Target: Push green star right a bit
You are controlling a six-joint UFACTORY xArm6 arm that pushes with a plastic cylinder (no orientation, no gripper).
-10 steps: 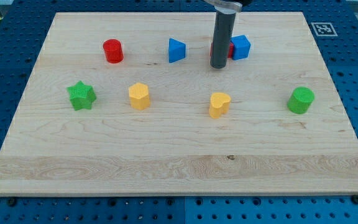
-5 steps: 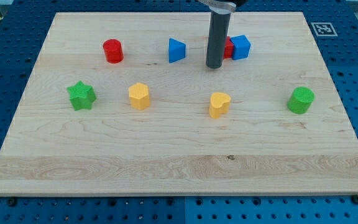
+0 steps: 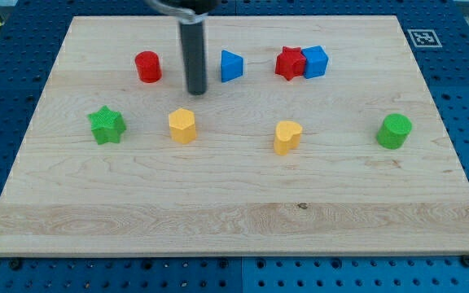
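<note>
The green star (image 3: 107, 125) lies on the wooden board (image 3: 234, 220) at the view's left. My tip (image 3: 195, 91) is on the board up and to the right of the star, well apart from it. The tip stands between the red cylinder (image 3: 147, 66) and the blue triangular block (image 3: 231, 65), just above the yellow hexagonal block (image 3: 182, 126).
A red star (image 3: 290, 63) touches a blue cube (image 3: 316, 61) at the view's top right. A yellow heart-shaped block (image 3: 287, 137) lies right of centre. A green cylinder (image 3: 394, 130) lies at the view's right.
My tip has moved left from beside the red star to between the red cylinder and the blue triangular block. No block has moved.
</note>
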